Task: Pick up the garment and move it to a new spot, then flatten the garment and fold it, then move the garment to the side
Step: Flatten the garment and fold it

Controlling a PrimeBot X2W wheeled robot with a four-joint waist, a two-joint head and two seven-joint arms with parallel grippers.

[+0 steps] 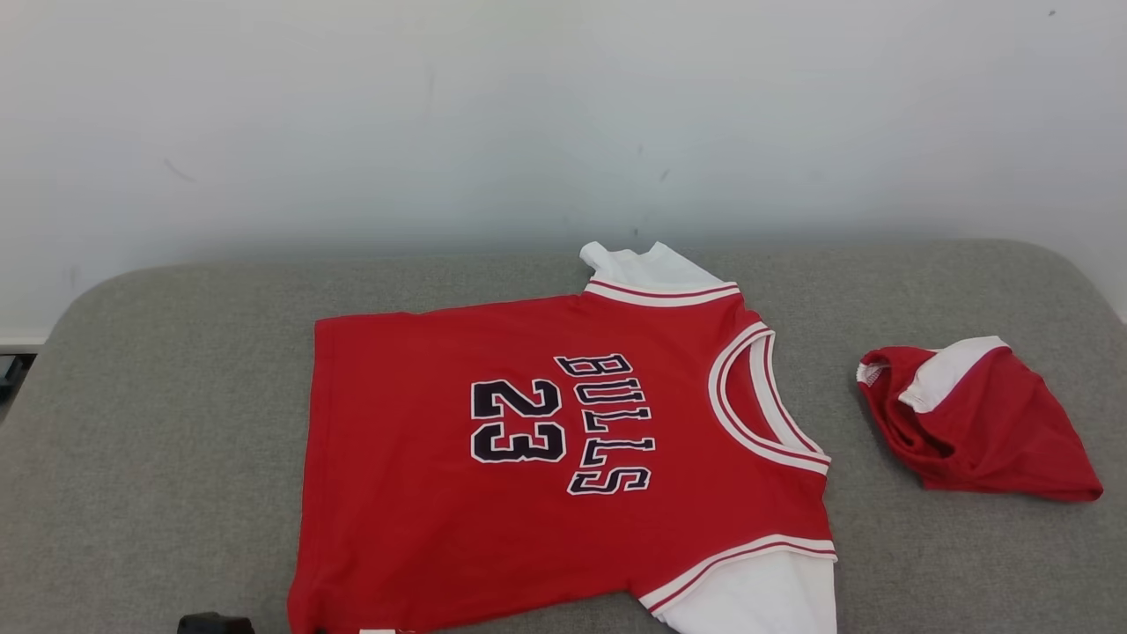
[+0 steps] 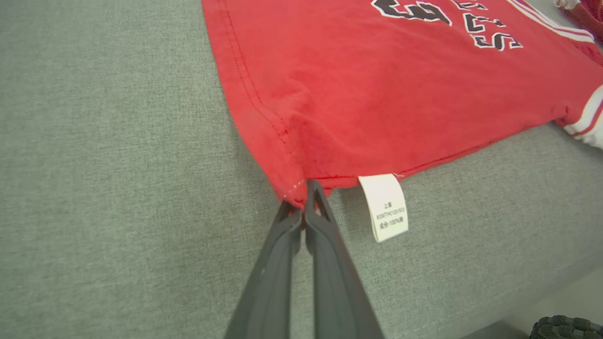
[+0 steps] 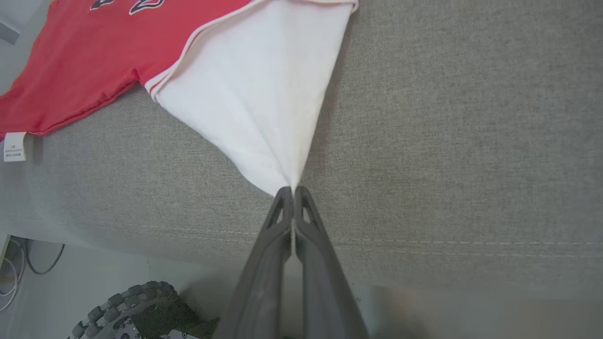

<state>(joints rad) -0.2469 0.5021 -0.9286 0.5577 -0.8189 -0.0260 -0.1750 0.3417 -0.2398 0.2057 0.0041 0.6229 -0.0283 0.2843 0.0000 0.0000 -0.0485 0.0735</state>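
Observation:
The garment (image 1: 546,440) is a red jersey with white sleeves and "BULLS 23" on its chest, lying spread flat on the grey cushion (image 1: 158,423), its neck towards the right. In the left wrist view my left gripper (image 2: 304,200) is shut on the garment's (image 2: 377,84) red hem corner, beside a white care label (image 2: 386,207). The right wrist view has my right gripper (image 3: 292,190) shut on the tip of the white sleeve (image 3: 264,94), which is drawn to a point. A dark bit of my left arm (image 1: 214,623) peeks in at the head view's bottom edge.
A second red and white garment (image 1: 977,423) lies bunched at the cushion's right. A pale wall (image 1: 528,114) stands behind. The cushion's front edge (image 3: 424,273) drops to the floor, where a robot wheel (image 3: 127,306) and cables (image 3: 28,263) show.

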